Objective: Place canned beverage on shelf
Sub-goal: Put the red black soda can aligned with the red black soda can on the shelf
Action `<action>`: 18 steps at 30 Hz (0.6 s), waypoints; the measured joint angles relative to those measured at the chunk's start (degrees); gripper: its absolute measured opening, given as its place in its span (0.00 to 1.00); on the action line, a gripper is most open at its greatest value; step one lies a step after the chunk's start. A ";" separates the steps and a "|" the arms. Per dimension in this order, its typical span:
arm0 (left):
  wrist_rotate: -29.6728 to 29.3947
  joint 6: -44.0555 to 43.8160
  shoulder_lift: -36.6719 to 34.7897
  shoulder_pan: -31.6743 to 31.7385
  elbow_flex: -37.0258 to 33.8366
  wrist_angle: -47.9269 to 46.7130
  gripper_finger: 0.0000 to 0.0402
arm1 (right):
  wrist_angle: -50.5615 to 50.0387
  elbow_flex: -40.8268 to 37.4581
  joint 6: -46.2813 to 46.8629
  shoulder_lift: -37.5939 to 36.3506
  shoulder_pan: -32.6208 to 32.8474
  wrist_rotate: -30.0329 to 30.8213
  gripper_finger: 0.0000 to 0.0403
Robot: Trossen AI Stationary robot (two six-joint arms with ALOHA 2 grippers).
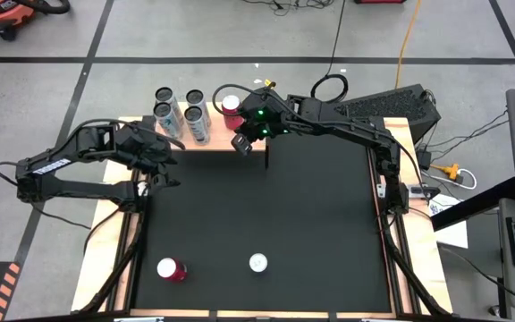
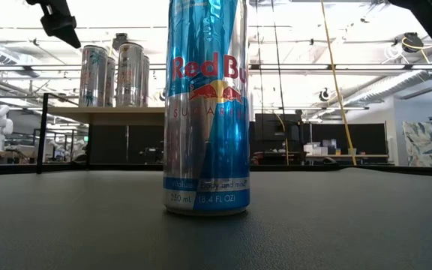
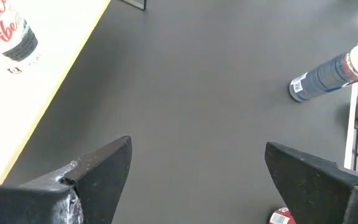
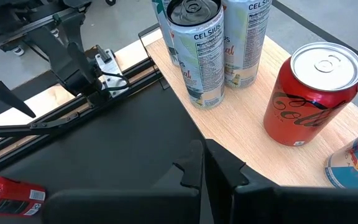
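High view: left gripper (image 1: 156, 170), jaws apart, empty, left of mat; should reach near red can (image 1: 170, 269), grasp upright. Right gripper (image 1: 242, 143) closed beside shelf (image 1: 217, 143).

A: The Red Bull can (image 2: 205, 112) in the low view, is all of it visible?
B: No, its top is cut off.
A: And the can (image 4: 355, 163) beside the red cola can (image 4: 310, 93)?
B: Only a corner shows.
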 joint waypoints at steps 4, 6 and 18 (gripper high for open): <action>0.00 0.35 0.48 0.00 0.04 0.57 0.93 | 0.02 0.00 -0.02 0.00 0.00 0.00 0.00; 0.00 0.78 0.80 0.00 0.04 -0.39 0.93 | 0.01 0.00 -0.01 0.00 0.00 0.00 0.00; 5.18 0.01 1.16 -0.02 0.04 -3.27 0.93 | 0.00 0.00 0.00 0.00 0.00 0.00 0.00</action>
